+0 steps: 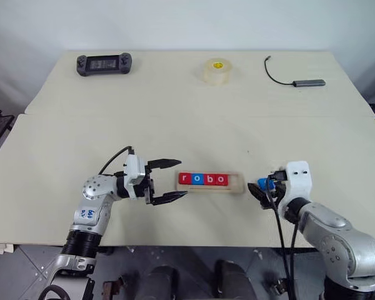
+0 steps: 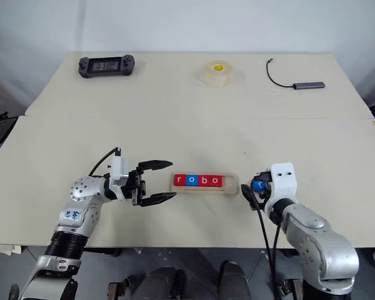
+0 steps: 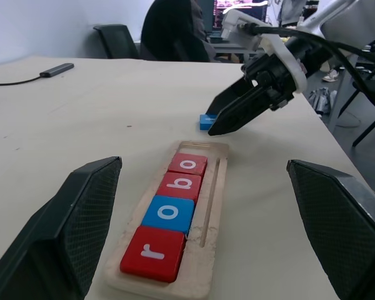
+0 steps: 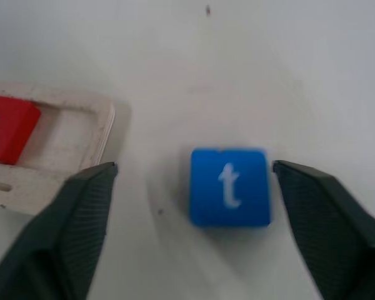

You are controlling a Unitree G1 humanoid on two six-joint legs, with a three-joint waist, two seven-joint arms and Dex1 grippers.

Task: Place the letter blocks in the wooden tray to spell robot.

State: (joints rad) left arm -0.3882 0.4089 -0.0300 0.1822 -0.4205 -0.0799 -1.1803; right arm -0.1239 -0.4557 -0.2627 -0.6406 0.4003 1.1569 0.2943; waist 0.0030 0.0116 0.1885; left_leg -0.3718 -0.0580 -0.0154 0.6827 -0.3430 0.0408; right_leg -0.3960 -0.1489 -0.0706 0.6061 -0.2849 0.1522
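Letter blocks (image 1: pixel 202 179) r, o, b, o fill four places in the wooden tray (image 1: pixel 236 184), its right end place bare. Blue t block (image 4: pixel 229 186) lies flat on the surface (image 1: pixel 187 112) just right of the tray, between the right gripper's (image 4: pixel 194 178) spread fingers, untouched. Left gripper (image 1: pixel 175 179) hovers spread beside the tray's left end.

tray's (image 1: pixel 235 182) end slot free, table (image 1: pixel 175 112) open

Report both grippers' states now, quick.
Left gripper: open, holding nothing, beside the wooden tray.
Right gripper: open, fingers either side of the blue t block on the table, not gripping it.
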